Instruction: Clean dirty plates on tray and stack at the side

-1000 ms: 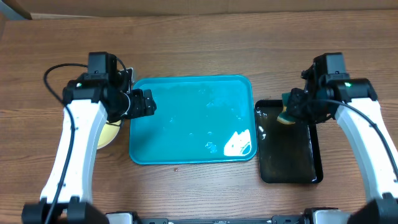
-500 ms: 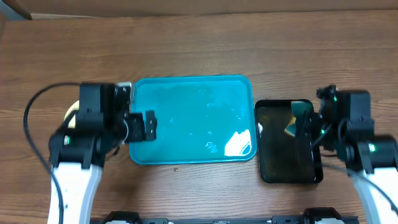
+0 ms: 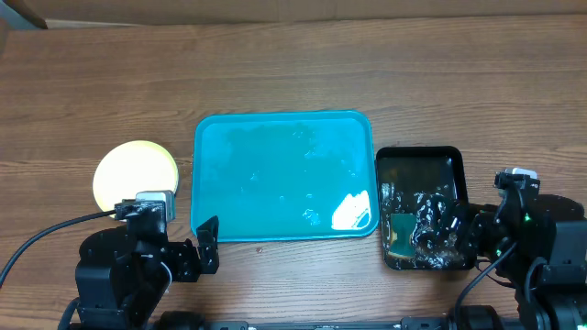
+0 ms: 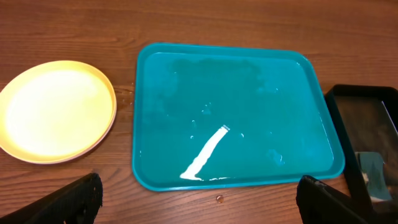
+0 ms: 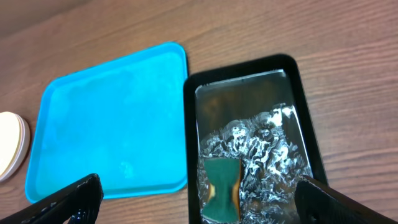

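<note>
The turquoise tray lies in the middle of the table, its bottom wet and glinting; it also fills the left wrist view. The plates stand stacked on the wood left of the tray, a pale yellow one on top, with white edges showing in the right wrist view. My left gripper is open, high at the front left, apart from the plates and the tray. My right gripper is open over the front end of the black tray, with nothing in it.
A black tray with rippling water stands right of the turquoise tray. A green sponge lies in its near end, well below my right fingers but untouched. A small droplet sits on the wood by the turquoise tray's front rim.
Both arms have drawn back to the table's front edge. The right gripper opened and let the sponge fall into the black tray's water. The yellow plate is now uncovered.
</note>
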You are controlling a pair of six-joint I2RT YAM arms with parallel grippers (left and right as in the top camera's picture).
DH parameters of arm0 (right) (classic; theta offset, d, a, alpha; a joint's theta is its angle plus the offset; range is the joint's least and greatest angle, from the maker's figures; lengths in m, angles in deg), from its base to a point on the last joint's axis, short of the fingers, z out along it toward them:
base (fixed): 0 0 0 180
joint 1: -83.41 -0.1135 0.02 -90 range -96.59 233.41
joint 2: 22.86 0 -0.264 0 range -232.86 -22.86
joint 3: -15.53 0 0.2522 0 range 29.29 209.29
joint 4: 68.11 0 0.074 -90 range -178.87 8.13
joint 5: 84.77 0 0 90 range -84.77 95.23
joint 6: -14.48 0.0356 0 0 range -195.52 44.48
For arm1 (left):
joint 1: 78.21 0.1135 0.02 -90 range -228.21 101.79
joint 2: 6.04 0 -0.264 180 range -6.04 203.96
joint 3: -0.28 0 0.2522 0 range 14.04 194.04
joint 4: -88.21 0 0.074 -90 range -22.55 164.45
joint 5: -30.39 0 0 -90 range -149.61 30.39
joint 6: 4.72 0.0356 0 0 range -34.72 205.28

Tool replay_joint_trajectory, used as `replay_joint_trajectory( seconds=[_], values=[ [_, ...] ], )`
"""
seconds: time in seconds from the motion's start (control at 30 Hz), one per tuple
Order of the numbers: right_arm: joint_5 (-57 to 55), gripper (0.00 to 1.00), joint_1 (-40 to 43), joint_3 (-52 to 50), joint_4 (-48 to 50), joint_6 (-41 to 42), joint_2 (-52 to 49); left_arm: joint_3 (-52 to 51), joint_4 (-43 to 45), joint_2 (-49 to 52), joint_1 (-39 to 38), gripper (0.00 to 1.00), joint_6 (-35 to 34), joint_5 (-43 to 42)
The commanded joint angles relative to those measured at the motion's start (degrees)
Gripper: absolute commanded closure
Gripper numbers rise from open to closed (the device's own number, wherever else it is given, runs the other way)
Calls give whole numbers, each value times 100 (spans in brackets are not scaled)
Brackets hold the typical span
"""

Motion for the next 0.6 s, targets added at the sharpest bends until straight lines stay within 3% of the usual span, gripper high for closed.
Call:
replay_joint_trajectory(
  seconds=[0.0,0.17,0.57],
  values=[
    [-52,0,-28,-9,-50,-2,13,-61,-11,-11,-37,0,-101,61],
    [179,0,-28,-9,-376,35,13,-61,-13,-11,-37,0,-98,61],
    [120,0,-28,-9,-105,33,13,-61,-13,-11,-37,0,-101,61]
  ],
)
